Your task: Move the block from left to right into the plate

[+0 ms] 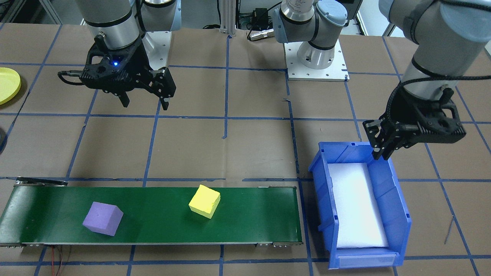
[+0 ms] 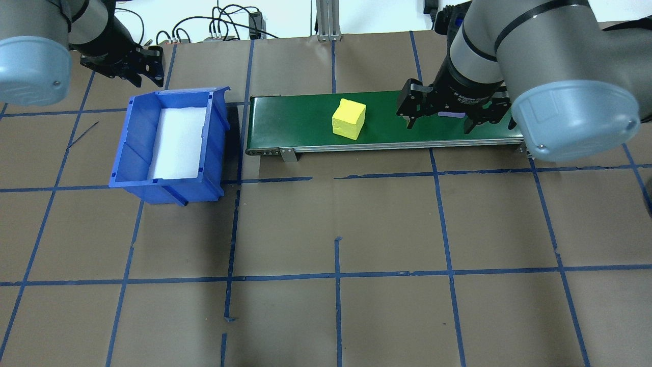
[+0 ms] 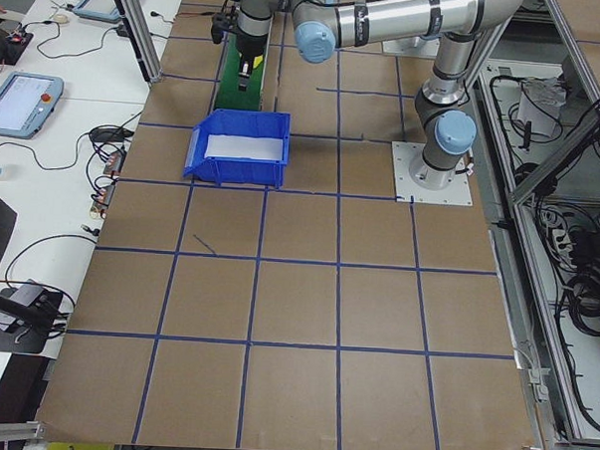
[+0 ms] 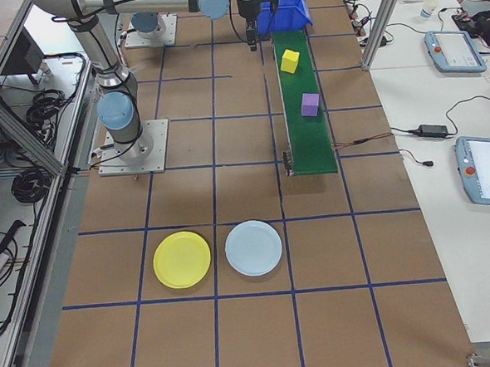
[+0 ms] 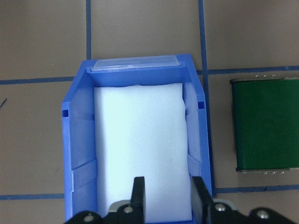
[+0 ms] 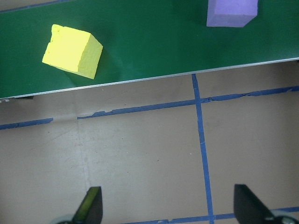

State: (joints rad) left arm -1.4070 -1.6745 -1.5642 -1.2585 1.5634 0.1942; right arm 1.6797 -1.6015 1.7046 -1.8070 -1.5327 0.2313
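Observation:
A yellow block and a purple block lie apart on the green conveyor belt. My right gripper hangs open and empty over the brown table, on the robot side of the belt, nearer the purple block. It hides most of that block in the overhead view. The yellow plate lies on the table beyond the belt's end on my right. My left gripper hovers over the blue bin's rim, with a narrow gap between its fingers and nothing in it.
The blue bin, lined with white foam, stands off the belt's other end. A pale blue plate lies beside the yellow plate. Blue tape lines grid the brown table.

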